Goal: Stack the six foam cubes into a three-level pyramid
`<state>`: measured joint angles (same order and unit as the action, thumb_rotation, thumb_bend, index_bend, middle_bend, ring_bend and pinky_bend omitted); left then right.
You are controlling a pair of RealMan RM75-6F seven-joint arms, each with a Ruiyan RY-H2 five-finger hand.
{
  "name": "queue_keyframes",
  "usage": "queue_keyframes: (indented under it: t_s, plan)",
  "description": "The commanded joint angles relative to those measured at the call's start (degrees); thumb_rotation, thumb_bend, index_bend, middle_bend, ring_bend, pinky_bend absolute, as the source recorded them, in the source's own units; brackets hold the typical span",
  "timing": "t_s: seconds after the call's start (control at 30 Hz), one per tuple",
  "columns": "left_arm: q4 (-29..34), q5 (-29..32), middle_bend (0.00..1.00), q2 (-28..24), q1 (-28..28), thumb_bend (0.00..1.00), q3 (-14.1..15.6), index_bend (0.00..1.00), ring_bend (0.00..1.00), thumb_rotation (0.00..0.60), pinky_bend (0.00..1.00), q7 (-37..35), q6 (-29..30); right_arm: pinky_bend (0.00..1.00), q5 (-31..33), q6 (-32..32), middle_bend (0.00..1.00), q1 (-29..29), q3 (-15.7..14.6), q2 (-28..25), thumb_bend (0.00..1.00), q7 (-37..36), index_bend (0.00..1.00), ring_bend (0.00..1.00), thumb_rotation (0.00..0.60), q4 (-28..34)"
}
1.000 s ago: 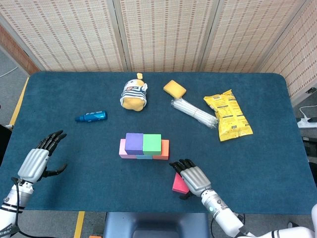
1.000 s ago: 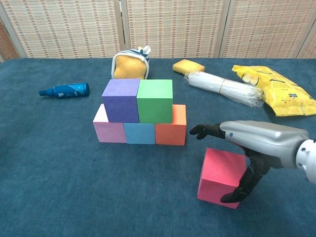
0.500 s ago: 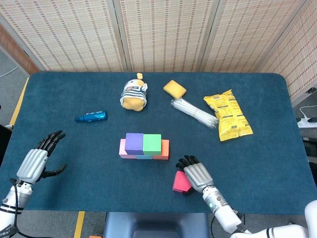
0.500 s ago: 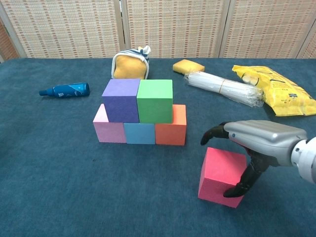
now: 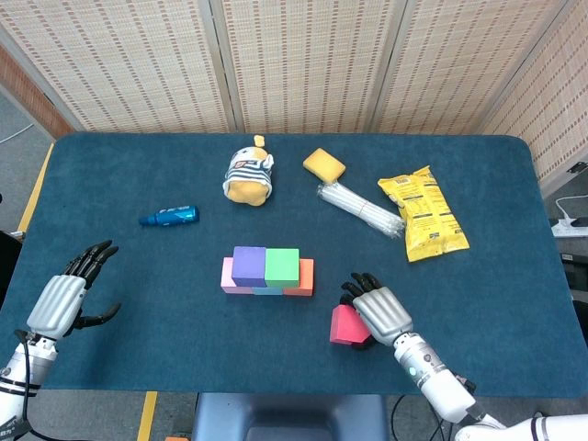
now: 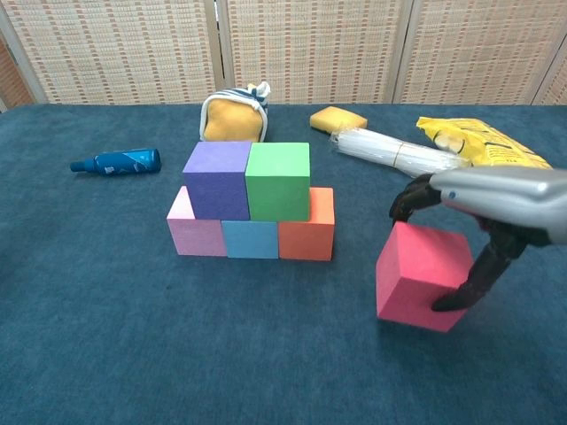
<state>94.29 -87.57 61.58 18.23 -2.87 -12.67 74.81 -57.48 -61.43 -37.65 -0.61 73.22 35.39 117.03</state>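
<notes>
Five foam cubes stand stacked mid-table: pink, blue and orange cubes in a row, with a purple cube and a green cube on top. In the head view the stack sits at centre. My right hand grips the red cube from the right side, lifted off the cloth to the right of the stack; the head view shows the same red cube under that hand. My left hand hovers open at the table's left edge, holding nothing.
A blue bottle lies at the left. At the back are a striped plush toy, a yellow sponge, a bundle of clear straws and a yellow snack bag. The dark blue cloth covers the table.
My right hand closed on the red cube, lifted it off the table and carried it up and to the right. The left hand barely moved.
</notes>
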Motion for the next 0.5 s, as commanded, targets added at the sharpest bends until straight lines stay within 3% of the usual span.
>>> queue_keyframes:
  t_s: [0.03, 0.13, 0.27, 0.4, 0.5]
  plan:
    - [0.45, 0.28, 0.0, -0.28, -0.05, 0.3, -0.11, 0.06, 0.0, 0.6, 0.15, 0.51, 0.0, 0.19, -1.43, 4.75, 0.27, -3.35, 4.6, -12.67, 0.24, -5.23, 0.55, 0.12, 0.6, 8.88]
    - [0.92, 0.36, 0.0, -0.47, -0.11, 0.3, -0.11, 0.06, 0.0, 0.6, 0.15, 1.06, 0.0, 0.19, 0.99, 8.4, 0.27, -6.16, 9.2, -18.94, 0.24, -10.14, 0.55, 0.12, 0.6, 11.74]
    - [1.31, 0.69, 0.0, -0.69, 0.0, 0.29, -0.09, 0.06, 0.0, 0.6, 0.14, 1.65, -0.49, 0.19, 5.62, 16.12, 0.27, -11.51, 14.87, -24.17, 0.24, -16.47, 0.55, 0.12, 0.6, 10.84]
    - [1.65, 1.04, 0.0, -0.69, 0.08, 0.29, -0.15, 0.05, 0.0, 0.6, 0.14, 2.23, -0.82, 0.18, 12.65, 24.68, 0.27, -18.71, 18.66, -25.48, 0.24, -21.12, 0.54, 0.11, 0.6, 6.06]
    - [1.7, 1.3, 0.0, -0.71, 0.22, 0.3, -0.22, 0.05, 0.0, 0.6, 0.14, 2.37, -1.21, 0.17, 16.89, 28.31, 0.27, -23.33, 19.31, -24.2, 0.24, -22.44, 0.53, 0.11, 0.6, 2.34]
